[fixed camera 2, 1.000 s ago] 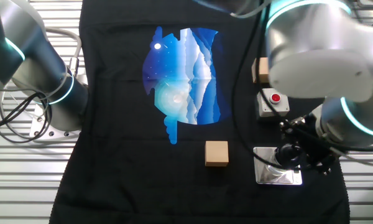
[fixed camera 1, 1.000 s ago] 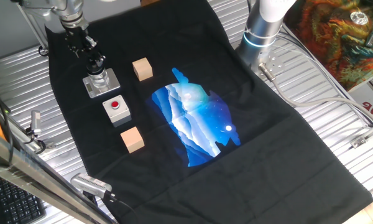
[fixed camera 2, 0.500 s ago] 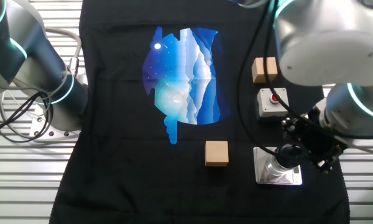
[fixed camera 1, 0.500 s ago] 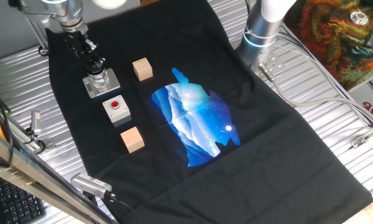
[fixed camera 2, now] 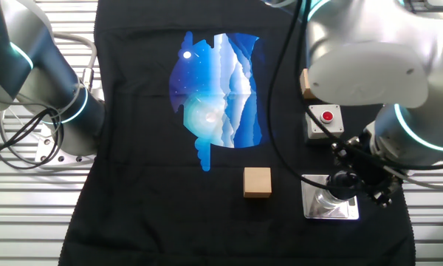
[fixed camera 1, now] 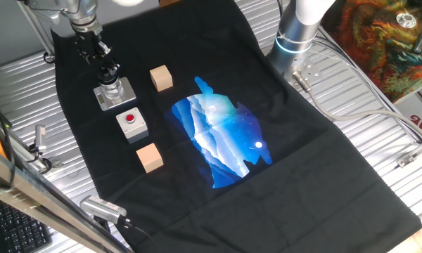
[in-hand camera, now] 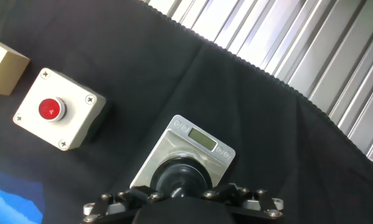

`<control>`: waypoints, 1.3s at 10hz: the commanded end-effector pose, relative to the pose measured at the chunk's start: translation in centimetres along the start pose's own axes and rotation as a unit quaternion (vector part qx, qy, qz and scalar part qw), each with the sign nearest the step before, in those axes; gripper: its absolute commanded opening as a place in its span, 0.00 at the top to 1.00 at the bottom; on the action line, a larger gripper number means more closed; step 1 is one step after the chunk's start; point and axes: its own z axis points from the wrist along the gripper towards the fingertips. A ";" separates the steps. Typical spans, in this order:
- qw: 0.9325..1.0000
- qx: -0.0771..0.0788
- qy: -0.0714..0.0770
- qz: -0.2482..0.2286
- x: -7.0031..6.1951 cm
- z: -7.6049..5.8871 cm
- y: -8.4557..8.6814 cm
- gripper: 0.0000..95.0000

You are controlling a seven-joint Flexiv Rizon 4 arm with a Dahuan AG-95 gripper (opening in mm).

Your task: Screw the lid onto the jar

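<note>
In the upper left of one fixed view, the gripper (fixed camera 1: 107, 70) stood directly over the jar (fixed camera 1: 113, 89), whose base plate (fixed camera 1: 126, 91) lay on the black cloth (fixed camera 1: 302, 147) covering the bench. The lid (in-hand camera: 181, 177) sat atop the jar, low in the hand view. The jaws appeared open above the lid. The button box (fixed camera 1: 132, 123) lay just beside the plate.

Ribbed metal table (fixed camera 1: 380, 133) under black cloth (fixed camera 1: 316, 176) with blue print (fixed camera 1: 221, 140).
</note>
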 end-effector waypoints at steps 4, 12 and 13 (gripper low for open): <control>1.000 -0.002 -0.003 0.001 0.0 0.0 0.0 0.20; 1.000 0.002 -0.006 0.007 0.2 0.6 0.1 0.20; 1.000 0.002 -0.006 0.007 0.2 0.6 0.1 0.20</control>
